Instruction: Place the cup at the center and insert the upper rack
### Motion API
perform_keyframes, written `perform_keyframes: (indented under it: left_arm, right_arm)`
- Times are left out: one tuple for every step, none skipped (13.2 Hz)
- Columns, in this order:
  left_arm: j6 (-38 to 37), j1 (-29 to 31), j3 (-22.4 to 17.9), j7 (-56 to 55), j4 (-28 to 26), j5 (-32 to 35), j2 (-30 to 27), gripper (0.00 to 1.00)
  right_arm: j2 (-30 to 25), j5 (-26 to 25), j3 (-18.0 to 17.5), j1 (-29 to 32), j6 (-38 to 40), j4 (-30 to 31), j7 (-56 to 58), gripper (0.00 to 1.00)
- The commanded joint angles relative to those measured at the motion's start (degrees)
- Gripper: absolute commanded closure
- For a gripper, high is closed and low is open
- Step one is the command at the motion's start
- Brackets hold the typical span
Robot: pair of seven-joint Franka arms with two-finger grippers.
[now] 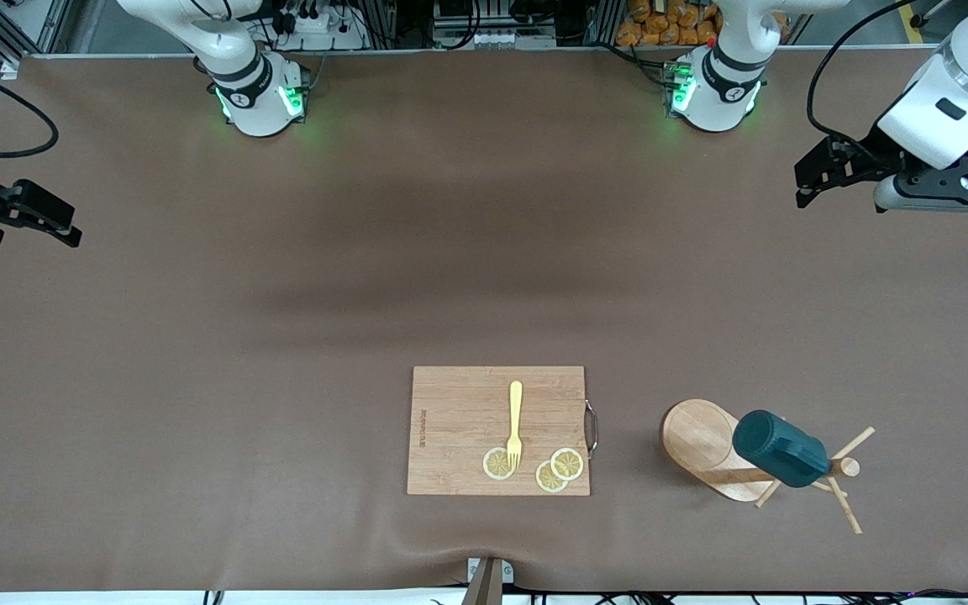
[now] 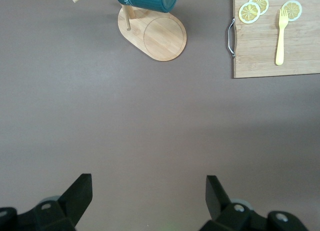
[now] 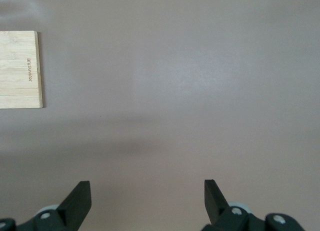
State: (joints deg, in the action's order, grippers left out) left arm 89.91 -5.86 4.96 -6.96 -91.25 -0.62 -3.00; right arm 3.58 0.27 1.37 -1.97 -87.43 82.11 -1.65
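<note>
Your left gripper (image 1: 807,181), its fingers spread wide over bare table at the left arm's end, is much closer than the right gripper (image 1: 60,228), also wide, to the cup (image 1: 780,449) hanging on the upper rack (image 1: 707,445), near the front camera.

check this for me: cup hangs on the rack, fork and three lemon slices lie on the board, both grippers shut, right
Not quite: both grippers are open. The left gripper and right gripper show spread fingers in their wrist views. The rest holds: the cup hangs on the rack, fork and slices on the board.
</note>
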Motion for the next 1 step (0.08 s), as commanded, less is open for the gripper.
perform_keyframes:
  left_arm:
    - [-1.0, 0.1, 0.0, -0.5, 0.5, 0.4, -0.3, 0.00]
  right_arm:
    - [-0.1, 0.0, -0.6, 0.8, 0.4, -0.2, 0.1, 0.00]
